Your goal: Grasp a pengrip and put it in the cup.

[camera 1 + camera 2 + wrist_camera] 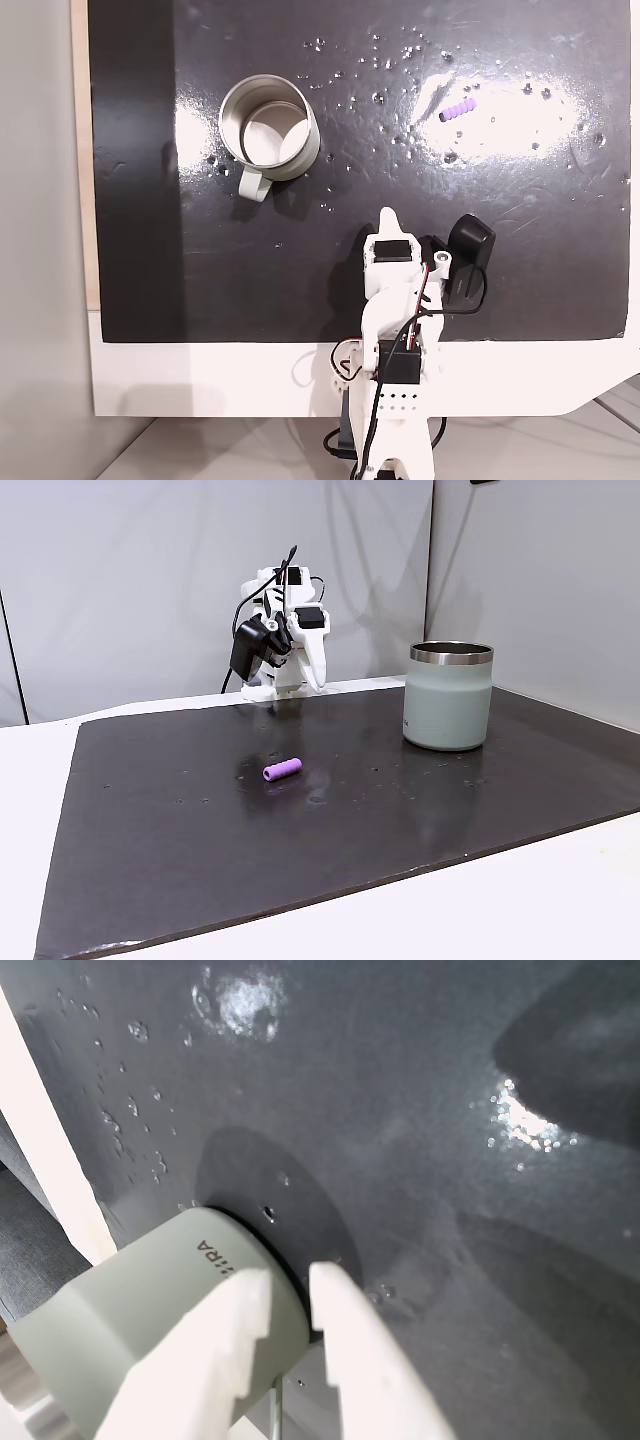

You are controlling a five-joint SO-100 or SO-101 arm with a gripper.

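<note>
The pengrip (458, 109) is a tiny light-purple ribbed tube lying on its side on the black mat, at the upper right of a fixed view and near the mat's middle in the other (282, 770). The cup (303, 158), a steel mug with a pale grey-green wall and loop handle, stands upright and empty at the upper left; it is on the right in the other fixed view (448, 705). My gripper (388, 215) is folded back near the arm's base, far from both, shut with nothing in it (319, 685). In the wrist view its white fingertips (290, 1278) overlap the cup's right part.
The black mat (300, 280) covers a white table (200, 380); its surface carries small specks and glare patches. A pale wall stands behind the arm (150, 580). Open mat lies between the gripper, the pengrip and the cup.
</note>
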